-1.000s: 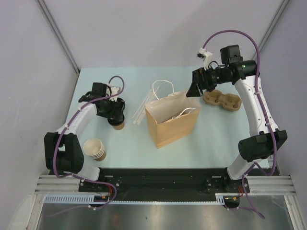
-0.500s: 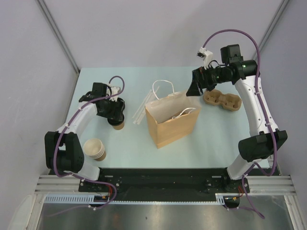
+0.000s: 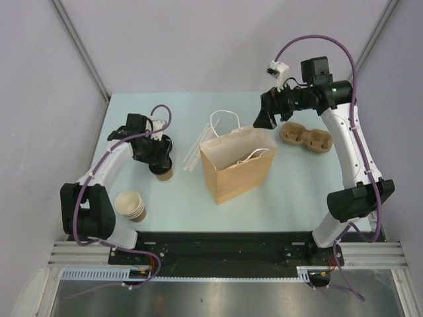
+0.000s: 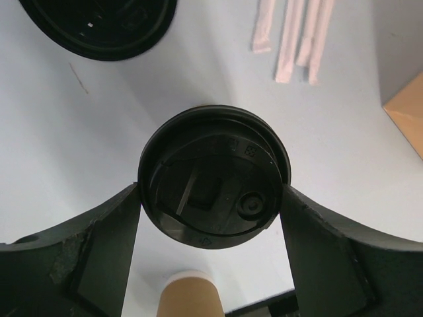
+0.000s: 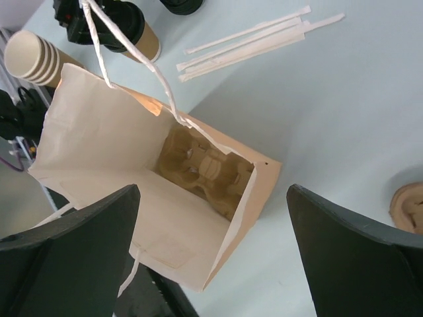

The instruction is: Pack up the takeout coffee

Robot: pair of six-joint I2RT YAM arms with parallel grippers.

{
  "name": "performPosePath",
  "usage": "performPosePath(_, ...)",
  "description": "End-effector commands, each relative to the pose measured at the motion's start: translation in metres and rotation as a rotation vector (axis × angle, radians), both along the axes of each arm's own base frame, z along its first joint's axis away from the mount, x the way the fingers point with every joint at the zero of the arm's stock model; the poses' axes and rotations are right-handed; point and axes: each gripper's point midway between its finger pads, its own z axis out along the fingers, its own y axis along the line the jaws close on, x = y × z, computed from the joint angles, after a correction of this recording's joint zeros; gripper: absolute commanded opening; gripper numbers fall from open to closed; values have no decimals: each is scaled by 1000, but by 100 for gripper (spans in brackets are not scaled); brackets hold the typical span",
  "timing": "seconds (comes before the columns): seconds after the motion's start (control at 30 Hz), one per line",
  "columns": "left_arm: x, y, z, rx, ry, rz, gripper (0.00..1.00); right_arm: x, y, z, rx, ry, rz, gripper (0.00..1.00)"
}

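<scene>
1. Fingers (image 4: 99, 257) of my left gripper (image 4: 210, 190) flanked the cup (image 3: 163, 175) just under its lid (image 4: 215, 175), left of the bag (image 3: 231, 178). They pinched it.
2. My right gripper (image 5: 211, 190) hung spread wide and empty above the bag's far right corner.
3. I judged the step in hand to be taking hold of the cup, which stood on the table (image 3: 297, 185), unpacked.
4. Next called for a firm, level hold and a straight lift. Then a carry rightward, and down into the carrier (image 5: 205, 168) inside the bag.
</scene>
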Motion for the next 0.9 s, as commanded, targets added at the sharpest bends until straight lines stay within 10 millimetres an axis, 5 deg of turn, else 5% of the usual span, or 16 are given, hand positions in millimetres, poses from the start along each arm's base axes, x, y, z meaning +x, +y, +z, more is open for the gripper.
performPosePath(0.0, -1, -11, 50, -65, -95, -82, 36, 7, 15, 25, -31, -205, 81, 99)
performPosePath(0.13, -6, -17, 79, -83, -139, -136, 22, 7, 29, 23, -69, -284, 165, 99)
performPosePath(0.4, -22, -34, 122, -172, -228, -220, 21, 5, 48, 3, -141, -270, 199, 100)
performPosePath(0.73, -60, -79, 273, -376, -530, -514, 20, -11, 20, 13, -74, -148, 82, 100)
performPosePath(0.87, -76, -92, 318, -407, -627, -614, 20, -12, 7, 10, -57, -84, 33, 100)
